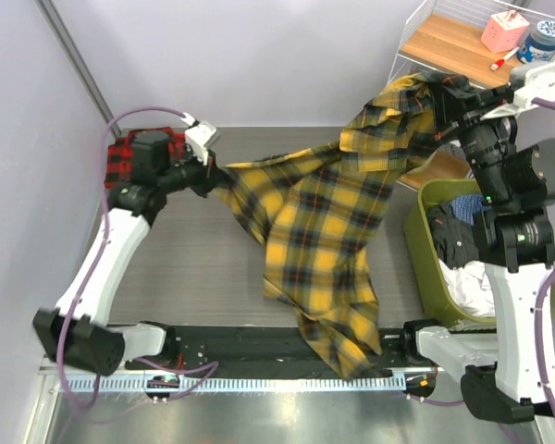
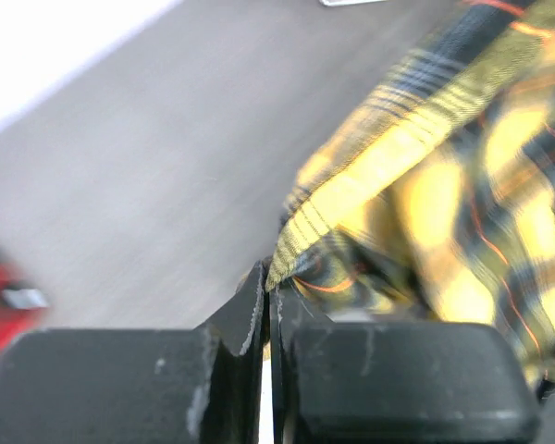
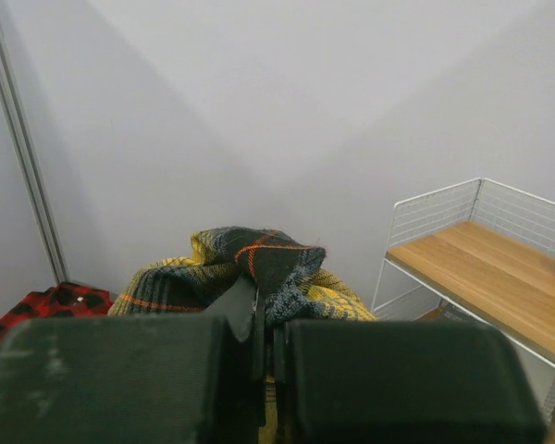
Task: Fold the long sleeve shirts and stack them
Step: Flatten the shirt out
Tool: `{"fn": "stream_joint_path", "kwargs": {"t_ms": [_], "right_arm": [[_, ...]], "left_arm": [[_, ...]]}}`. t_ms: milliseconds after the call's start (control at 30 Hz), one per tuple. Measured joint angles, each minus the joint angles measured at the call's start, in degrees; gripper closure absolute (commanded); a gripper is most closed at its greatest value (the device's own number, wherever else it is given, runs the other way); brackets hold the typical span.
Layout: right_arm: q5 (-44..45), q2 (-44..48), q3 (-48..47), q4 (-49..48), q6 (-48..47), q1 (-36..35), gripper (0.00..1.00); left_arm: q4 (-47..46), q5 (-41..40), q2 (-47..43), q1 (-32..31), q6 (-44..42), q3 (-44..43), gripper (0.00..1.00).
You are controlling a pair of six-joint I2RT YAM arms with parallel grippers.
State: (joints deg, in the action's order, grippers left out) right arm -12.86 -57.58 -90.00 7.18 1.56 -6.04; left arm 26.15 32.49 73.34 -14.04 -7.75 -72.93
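The yellow-and-black check shirt hangs spread in the air between both grippers, its lower end draping over the table's near edge. My left gripper is shut on one edge of it at the far left. My right gripper is shut on a bunched part of it, raised high at the far right. The red-and-black check shirt lies folded at the far left of the table, partly hidden behind my left arm; it also shows in the right wrist view.
An olive green bin with clothes stands at the right of the table. A white wire shelf with a wooden board, a pink box and a blue-lidded jar stands at the back right. Grey walls close the left and back.
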Motion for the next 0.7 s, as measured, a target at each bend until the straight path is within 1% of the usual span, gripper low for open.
{"fn": "stream_joint_path", "kwargs": {"t_ms": [100,267,367,533,600,633,700], "right_arm": [[1.27,1.51,0.13,0.46,0.04,-0.02,0.99],[2.49,3.41,-0.94,3.98,-0.02,0.13,0.99],[2.29,5.33,-2.64,7.85,-2.6,0.17,0.99],[2.45,10.05,-5.16,14.1,-7.48,0.17,0.99],[2.32,10.88,-8.44,15.58,-7.98,0.52,0.99],[2.21,10.93,-10.88,15.61,-8.15,0.79,0.99],[2.01,10.8,-14.29,15.8,-8.17,1.33,0.99]], "left_arm": [[8.07,-4.15,-5.75,-0.48,-7.15,-4.94,1.0],[16.48,-12.85,-14.78,-1.36,-15.69,-7.17,1.0],[17.97,-17.51,-20.57,-1.38,-19.21,-7.45,1.0],[18.43,-19.93,-30.99,-1.44,-23.65,-7.91,1.0],[20.46,-20.35,-31.8,-1.53,-24.06,-12.31,1.0],[20.48,-20.28,-31.06,-1.6,-24.04,-15.91,1.0],[20.39,-20.22,-30.03,-1.62,-23.47,-20.48,1.0]]}}
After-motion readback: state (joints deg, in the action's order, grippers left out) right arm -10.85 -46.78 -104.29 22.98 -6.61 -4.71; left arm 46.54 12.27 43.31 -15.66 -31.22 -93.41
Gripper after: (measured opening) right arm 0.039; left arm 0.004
